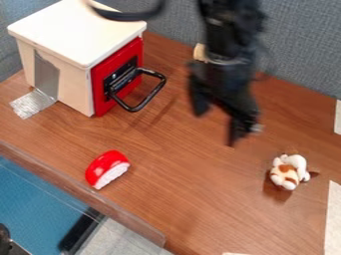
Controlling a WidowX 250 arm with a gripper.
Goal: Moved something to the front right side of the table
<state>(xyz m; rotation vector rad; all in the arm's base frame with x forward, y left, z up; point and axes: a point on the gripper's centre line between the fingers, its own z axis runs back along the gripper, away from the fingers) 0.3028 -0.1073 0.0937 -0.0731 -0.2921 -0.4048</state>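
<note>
- Black two-finger hand (216, 127): parted fingers, nothing held.
- Probably pre-grasp; next, line up above the likely target, the small white-and-brown plush toy (287, 172).

The black arm (230, 30) extends downward over the rear edge of the counter (173, 194). The gripper (216, 127) hangs above the counter's central area, tilted, fingertips directed downward. Its two fingers (235, 130) stand apart, with nothing between them. Outlines are blurred.

Slanting downward view over table (180, 184)
</note>
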